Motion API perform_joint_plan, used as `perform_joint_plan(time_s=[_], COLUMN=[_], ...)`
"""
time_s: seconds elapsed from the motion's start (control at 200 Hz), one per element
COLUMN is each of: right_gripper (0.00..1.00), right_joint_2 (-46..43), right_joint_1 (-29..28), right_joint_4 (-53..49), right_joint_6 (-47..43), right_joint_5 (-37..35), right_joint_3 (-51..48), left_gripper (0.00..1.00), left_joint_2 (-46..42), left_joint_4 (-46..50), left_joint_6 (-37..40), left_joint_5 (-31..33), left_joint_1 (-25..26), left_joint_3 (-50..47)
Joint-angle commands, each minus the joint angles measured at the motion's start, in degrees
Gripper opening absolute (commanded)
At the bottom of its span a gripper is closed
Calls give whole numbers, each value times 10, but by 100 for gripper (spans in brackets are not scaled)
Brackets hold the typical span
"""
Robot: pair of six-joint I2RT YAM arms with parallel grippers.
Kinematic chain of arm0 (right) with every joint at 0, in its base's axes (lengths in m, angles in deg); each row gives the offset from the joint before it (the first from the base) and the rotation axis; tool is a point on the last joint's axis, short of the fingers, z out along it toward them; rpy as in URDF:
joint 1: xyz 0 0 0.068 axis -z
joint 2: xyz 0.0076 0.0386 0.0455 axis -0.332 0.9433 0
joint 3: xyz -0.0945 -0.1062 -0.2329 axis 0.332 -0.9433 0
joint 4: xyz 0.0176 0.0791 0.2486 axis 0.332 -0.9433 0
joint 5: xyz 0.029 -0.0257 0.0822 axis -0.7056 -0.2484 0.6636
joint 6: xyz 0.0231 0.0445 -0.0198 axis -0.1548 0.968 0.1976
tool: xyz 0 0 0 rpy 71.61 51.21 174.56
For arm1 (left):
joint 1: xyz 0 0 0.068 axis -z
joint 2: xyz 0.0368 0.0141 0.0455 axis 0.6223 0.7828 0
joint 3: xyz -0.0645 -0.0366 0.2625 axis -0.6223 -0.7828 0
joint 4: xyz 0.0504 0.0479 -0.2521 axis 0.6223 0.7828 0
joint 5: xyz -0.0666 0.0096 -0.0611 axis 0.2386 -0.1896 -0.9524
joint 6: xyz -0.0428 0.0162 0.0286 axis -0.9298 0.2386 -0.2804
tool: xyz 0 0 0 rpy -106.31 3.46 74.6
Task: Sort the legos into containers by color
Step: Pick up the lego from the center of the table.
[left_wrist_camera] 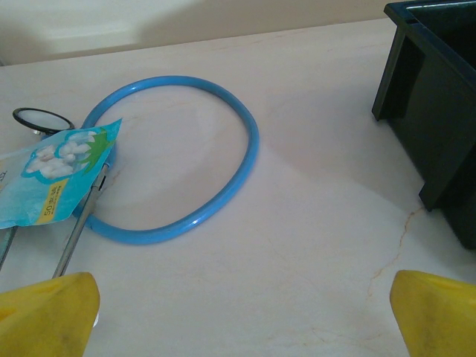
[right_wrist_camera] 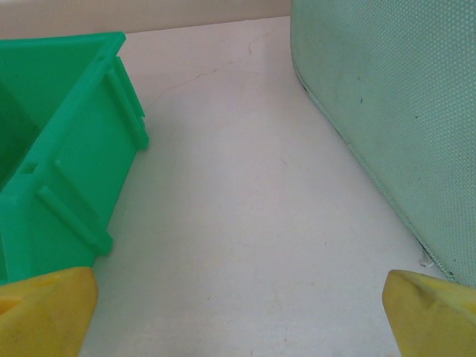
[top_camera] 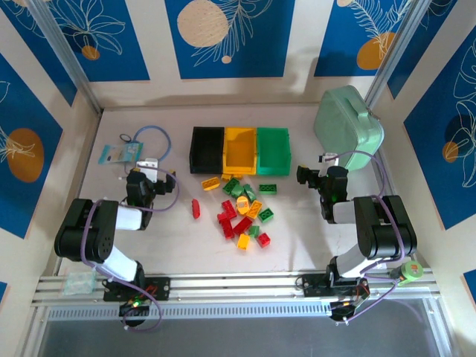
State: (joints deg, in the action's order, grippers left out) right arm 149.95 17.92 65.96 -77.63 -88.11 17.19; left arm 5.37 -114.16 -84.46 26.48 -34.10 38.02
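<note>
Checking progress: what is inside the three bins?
The yellow bin and green bin show bare floors in the top view. The black bin looks empty too, though its dark interior could hide something small.

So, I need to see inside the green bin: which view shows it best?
The top external view: it looks down into the green bin, whole rim and interior visible. The right wrist view catches its ribbed outer wall.
</note>
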Motion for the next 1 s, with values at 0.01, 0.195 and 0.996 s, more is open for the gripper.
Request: perform_joint_plan(time_s=[0.01,0.195,0.996], right_gripper=[99,99,99], right_joint_2=[-8,-8,-303], right_joint_1=[1,1,-104], right_joint_4=[3,3,-537], right_joint_6=[-1,-1,249], right_joint_5=[9,9,147], right_joint_3=[13,12,195], left_gripper=[100,100,100], left_joint_2=[3,3,-338], left_joint_4=[-1,0,520], left_joint_6=[10,10,-254], left_joint_5=[-9,-9,1], left_joint_1=[-5,-5,61], left_joint_3=[11,11,164])
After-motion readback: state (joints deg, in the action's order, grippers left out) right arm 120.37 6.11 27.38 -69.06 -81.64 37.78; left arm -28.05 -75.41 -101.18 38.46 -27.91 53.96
